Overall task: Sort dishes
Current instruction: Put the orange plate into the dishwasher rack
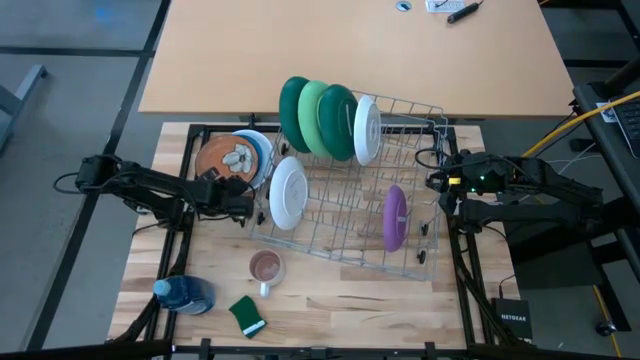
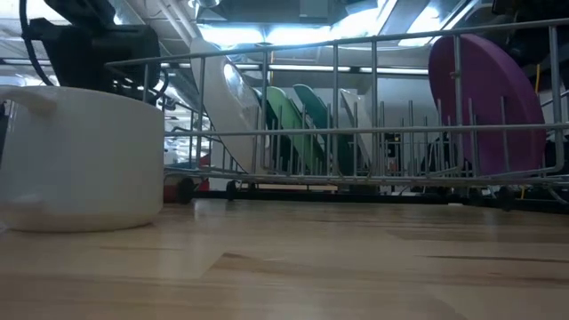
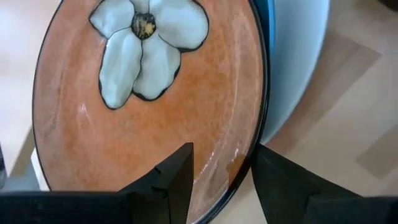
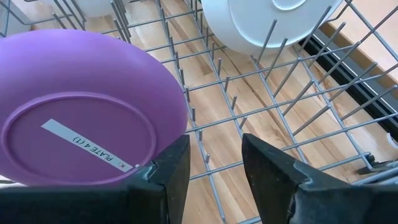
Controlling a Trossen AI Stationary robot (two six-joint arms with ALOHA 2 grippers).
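Note:
A stack of plates lies flat on the table to the left of the wire rack (image 1: 330,257). An orange plate with a white flower (image 3: 155,112) (image 1: 228,160) is on top, with blue plates (image 3: 292,62) under it. My left gripper (image 3: 221,162) (image 1: 250,205) is open at the stack's near edge. One finger is over the orange plate and the other is outside its rim (image 3: 252,155); no touch shows. The rack holds green plates (image 1: 315,115), two white plates (image 1: 367,130) (image 1: 288,192) and a purple plate (image 4: 87,124) (image 1: 395,217), all on edge. My right gripper (image 4: 214,149) (image 1: 440,195) waits open above the rack's right end, beside the purple plate.
A small mug (image 1: 265,267) (image 2: 76,156) stands on the table just in front of the rack. A green sponge (image 1: 246,315) and a blue bottle (image 1: 185,295) lie at the near left. Bare wood shows along the near edge to the right.

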